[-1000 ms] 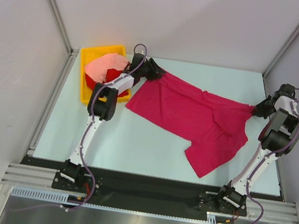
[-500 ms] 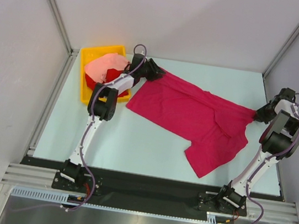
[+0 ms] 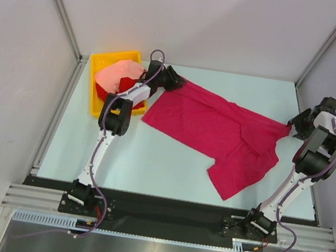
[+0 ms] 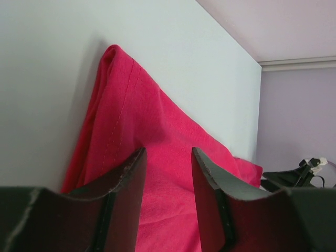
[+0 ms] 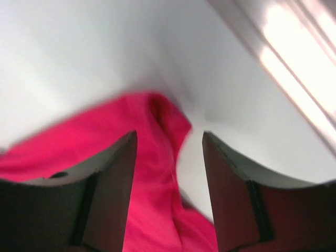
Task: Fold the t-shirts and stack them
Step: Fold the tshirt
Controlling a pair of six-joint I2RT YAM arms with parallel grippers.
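Note:
A magenta-crimson t-shirt [image 3: 217,133] lies spread and rumpled across the table, one part folded over towards the front right. My left gripper [image 3: 175,81] is at its far left corner, partly open, with the cloth [image 4: 136,105] lying between and under the fingers [image 4: 168,155]. My right gripper [image 3: 294,125] is at the shirt's far right corner, jaws open over the cloth's tip [image 5: 100,131], nothing pinched [image 5: 169,137]. A pale salmon-pink t-shirt [image 3: 117,74] lies bunched on top of a bright red t-shirt [image 3: 102,91] in the bin.
A yellow bin [image 3: 105,61] stands at the table's far left, beside my left arm. Grey walls and metal frame posts close in the table on the left, right and back. A black rail runs along the near edge.
My right gripper opened, let go of the shirt's right corner and drew slightly back to the right. The left gripper and the shirt stayed put.

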